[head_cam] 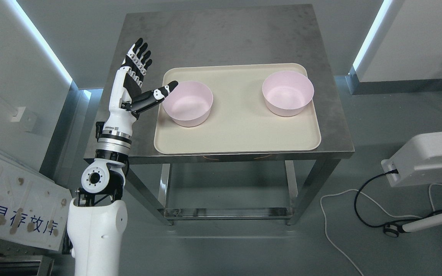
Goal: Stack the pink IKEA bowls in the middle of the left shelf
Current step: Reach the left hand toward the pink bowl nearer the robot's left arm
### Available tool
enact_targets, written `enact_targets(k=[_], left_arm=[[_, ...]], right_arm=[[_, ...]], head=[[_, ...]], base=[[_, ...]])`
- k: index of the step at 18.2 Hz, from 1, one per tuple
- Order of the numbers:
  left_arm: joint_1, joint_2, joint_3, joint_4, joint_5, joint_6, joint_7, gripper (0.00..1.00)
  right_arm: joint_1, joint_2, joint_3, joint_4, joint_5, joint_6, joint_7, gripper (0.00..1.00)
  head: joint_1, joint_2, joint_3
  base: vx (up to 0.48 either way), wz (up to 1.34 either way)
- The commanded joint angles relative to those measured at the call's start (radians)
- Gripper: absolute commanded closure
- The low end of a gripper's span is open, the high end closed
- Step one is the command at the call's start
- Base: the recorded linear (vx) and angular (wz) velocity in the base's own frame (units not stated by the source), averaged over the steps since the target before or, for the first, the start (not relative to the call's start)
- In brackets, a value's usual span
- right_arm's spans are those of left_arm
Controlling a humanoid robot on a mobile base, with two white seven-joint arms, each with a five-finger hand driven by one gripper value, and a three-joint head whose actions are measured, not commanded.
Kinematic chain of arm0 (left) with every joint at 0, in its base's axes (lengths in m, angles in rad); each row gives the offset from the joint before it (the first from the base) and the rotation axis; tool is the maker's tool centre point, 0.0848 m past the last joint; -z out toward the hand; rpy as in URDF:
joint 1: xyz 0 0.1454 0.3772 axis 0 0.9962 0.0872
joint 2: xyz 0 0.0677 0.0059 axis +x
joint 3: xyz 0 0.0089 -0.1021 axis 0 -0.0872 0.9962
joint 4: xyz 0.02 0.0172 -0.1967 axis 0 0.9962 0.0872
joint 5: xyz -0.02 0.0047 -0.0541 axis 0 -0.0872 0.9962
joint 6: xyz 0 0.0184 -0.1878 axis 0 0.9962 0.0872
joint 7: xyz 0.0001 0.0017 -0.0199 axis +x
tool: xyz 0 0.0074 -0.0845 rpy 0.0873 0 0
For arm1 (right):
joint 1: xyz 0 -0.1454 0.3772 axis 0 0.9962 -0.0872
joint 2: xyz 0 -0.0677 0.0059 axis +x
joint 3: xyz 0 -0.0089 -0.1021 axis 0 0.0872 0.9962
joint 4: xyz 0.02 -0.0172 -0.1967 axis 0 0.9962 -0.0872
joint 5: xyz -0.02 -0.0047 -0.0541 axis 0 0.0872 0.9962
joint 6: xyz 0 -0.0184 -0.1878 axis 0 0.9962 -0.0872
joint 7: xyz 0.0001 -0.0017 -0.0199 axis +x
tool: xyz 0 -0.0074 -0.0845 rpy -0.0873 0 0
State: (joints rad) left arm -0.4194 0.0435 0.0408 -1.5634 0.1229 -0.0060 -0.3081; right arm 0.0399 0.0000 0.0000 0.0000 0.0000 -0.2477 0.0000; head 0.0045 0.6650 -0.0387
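Two pink bowls stand upright on a cream tray [240,134] on a steel table. The left bowl [188,104] sits at the tray's left side, the right bowl [288,93] near its far right corner. My left hand [144,78] is raised over the table's left part, just left of the left bowl. Its fingers [138,57] are spread and point up and away, holding nothing. The thumb [163,92] stretches right, its tip at the left bowl's rim. My right arm does not show.
The steel table [332,142] has bare metal behind the tray and a low crossbar underneath. A white device [428,157] with cables on the floor stands at the right. A white panel with printed characters [17,207] leans at the lower left.
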Motion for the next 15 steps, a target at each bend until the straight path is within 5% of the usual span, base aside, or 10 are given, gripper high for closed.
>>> enact_targets(k=[1,5,8,15], left_arm=[[-0.169,0.163,-0.039,0.242,-0.113,0.029,-0.143,0.01],[-0.179,0.173,-0.029,0.263,-0.149,0.032,-0.149,0.0],[-0.183,0.187,-0.038,0.263,-0.149,0.038,-0.222,0.14],[-0.214,0.187,-0.082,0.279,-0.173,0.083,-0.335,0.25]], right_arm=[[0.0,-0.017,-0.005,-0.017,-0.002,0.001,0.0,0.0],[0.0,-0.017,-0.005,-0.017,-0.002,0.001,0.0,0.0],[0.0,-0.017,-0.005,-0.017,-0.002,0.001,0.0,0.0],[0.0,-0.017,-0.005,-0.017,-0.002,0.001,0.0,0.0]], head=[[0.0,0.0,0.0],[0.0,0.0,0.0],[0.0,0.0,0.0],[0.0,0.0,0.0]], base=[[-0.001,-0.01],[0.0,0.0],[0.0,0.0],[0.0,0.0]])
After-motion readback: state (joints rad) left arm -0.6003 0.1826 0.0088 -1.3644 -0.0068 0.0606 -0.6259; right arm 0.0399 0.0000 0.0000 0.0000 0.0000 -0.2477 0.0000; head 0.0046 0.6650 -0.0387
